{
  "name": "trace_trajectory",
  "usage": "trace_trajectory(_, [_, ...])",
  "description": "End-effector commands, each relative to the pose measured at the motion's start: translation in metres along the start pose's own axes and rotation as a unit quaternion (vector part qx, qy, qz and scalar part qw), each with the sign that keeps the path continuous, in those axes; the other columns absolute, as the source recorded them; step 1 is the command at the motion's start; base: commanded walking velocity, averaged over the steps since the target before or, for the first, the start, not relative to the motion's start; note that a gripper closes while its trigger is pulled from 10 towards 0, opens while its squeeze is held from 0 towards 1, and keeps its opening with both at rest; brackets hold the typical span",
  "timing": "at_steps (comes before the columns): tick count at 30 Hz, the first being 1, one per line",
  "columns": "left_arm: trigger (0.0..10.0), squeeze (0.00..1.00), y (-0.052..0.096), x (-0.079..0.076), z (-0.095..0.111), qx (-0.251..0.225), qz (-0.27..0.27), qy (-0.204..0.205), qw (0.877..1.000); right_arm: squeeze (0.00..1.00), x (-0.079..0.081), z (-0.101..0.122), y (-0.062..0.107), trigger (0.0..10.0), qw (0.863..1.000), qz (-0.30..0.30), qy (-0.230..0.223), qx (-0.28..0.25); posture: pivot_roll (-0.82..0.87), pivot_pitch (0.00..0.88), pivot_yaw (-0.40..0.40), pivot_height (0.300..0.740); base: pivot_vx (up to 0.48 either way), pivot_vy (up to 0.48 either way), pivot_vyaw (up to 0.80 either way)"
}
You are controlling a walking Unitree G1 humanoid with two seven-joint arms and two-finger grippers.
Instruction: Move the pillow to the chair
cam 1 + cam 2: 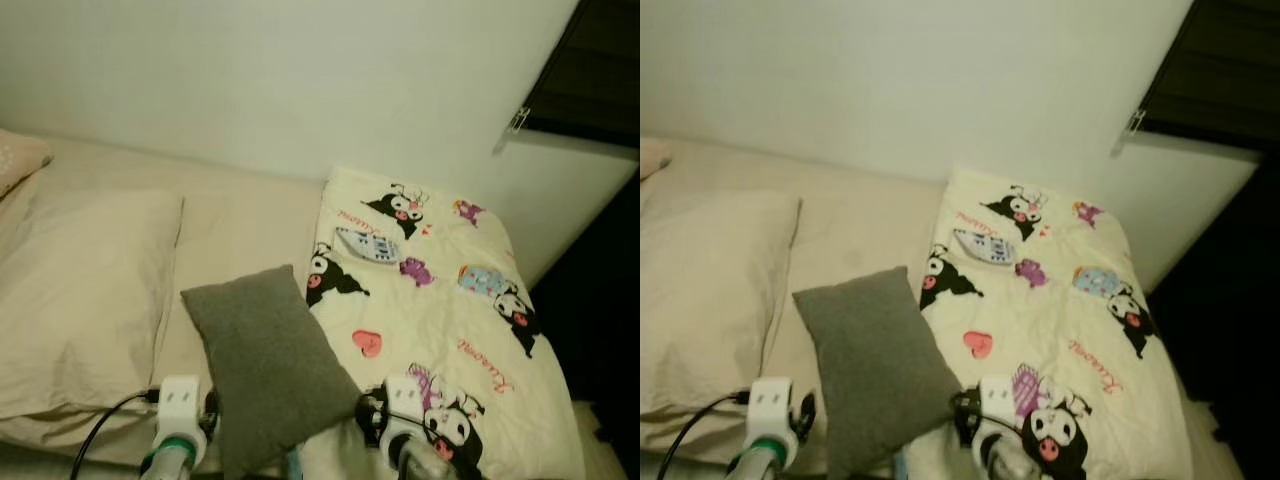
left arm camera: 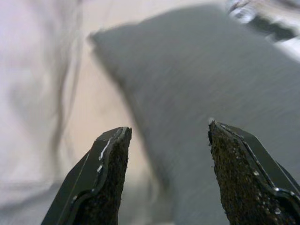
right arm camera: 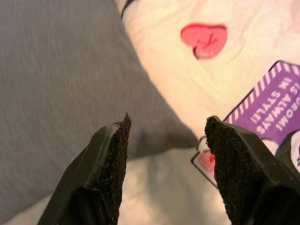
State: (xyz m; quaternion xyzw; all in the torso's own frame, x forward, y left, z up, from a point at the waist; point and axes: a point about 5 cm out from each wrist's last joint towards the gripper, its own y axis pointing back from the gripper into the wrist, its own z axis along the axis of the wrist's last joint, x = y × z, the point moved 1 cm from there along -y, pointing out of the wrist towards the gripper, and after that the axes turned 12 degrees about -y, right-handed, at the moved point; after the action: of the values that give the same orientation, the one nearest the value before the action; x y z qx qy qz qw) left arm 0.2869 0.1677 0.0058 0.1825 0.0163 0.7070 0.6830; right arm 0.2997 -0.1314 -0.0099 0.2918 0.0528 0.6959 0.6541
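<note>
Reaching stage: grasp not yet made. Pillow [image 1: 265, 365], grey, lies on bed [image 1: 235, 225] between cream pillow [image 1: 75, 300] at 9 o'clock and cartoon quilt [image 1: 450, 320] at 3 o'clock. Left hand [image 2: 164, 180] and right hand [image 3: 166, 164], both released, flank pillow's near corners. Next: close in, clench both edges, lift.

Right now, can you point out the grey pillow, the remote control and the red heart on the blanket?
grey pillow [image 1: 262, 358]: left eye view, middle of its top face.
remote control [image 1: 367, 246]: left eye view, centre of its button side.
red heart [image 3: 204, 40]: right wrist view, middle of the printed shape.
</note>
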Motion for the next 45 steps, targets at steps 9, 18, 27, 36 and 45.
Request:
trace_trajectory(9, [10.0,0.0,-0.001,-0.006,0.026,-0.041,-0.02,-0.014,0.999,0.0,0.013,0.019,0.002,10.0,0.996,0.052,-0.023,-0.074,0.04,0.044,-0.005,0.74,0.0,0.0,0.0])
trace_trajectory(18, [10.0,0.0,0.012,0.004,0.045,-0.114,-0.017,-0.06,0.992,0.0,0.013,0.025,0.007,10.0,0.99,0.085,-0.056,-0.093,0.02,0.042,0.011,0.74,0.0,0.0,0.0])
trace_trajectory(27, [10.0,0.0,0.004,0.005,0.058,-0.108,-0.044,0.014,0.993,0.0,0.015,0.029,0.008,10.0,0.988,0.09,-0.081,-0.101,0.0,0.008,0.039,0.74,0.0,0.0,0.0])
trace_trajectory(36, [10.0,0.0,0.006,0.011,0.06,-0.106,-0.012,0.008,0.994,0.0,0.014,0.039,0.008,10.0,0.988,0.052,-0.068,-0.13,0.04,0.0,0.017,0.74,0.0,0.0,0.0])
trace_trajectory(45, [10.0,0.0,0.005,0.01,0.059,-0.091,-0.025,0.041,0.995,0.0,0.025,0.048,0.006,10.0,0.987,0.082,-0.035,-0.134,0.01,0.0,0.02,0.74,0.0,0.0,0.0])
